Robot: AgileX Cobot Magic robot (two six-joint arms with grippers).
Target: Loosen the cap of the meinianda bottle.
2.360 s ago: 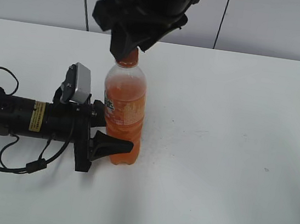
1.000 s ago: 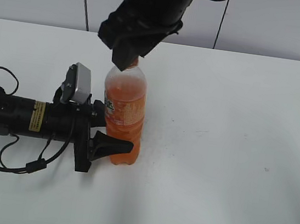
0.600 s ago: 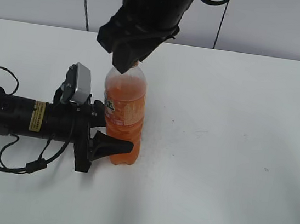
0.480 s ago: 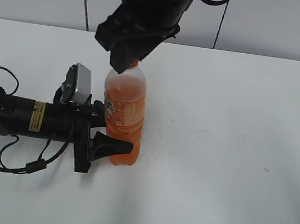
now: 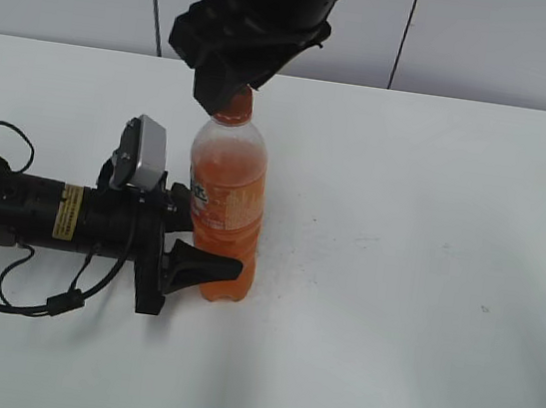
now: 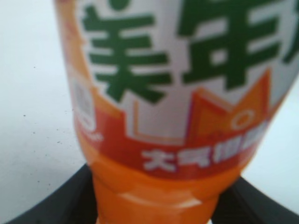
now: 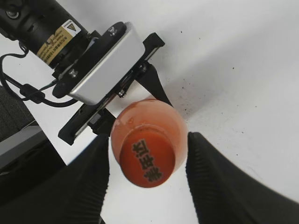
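Note:
The meinianda bottle [image 5: 224, 208] stands upright on the white table, full of orange drink. My left gripper [image 5: 193, 234] is shut on its lower body from the left; in the left wrist view the label [image 6: 187, 84] fills the frame between the black fingers [image 6: 154, 205]. The orange cap [image 5: 236, 105] shows just below my right gripper [image 5: 224, 89]. In the right wrist view the cap [image 7: 147, 158] sits between the two fingers of the right gripper [image 7: 148, 140], with a gap on each side. The right gripper is open.
The white table [image 5: 414, 283] stretches to the right and front of the bottle. The left arm with its cables [image 5: 10, 215] lies along the table at the left. A grey panelled wall [image 5: 496, 42] stands behind.
The right gripper came down over the cap and hid it, then rose a little, so the cap shows again. The bottle and the left gripper have not moved.

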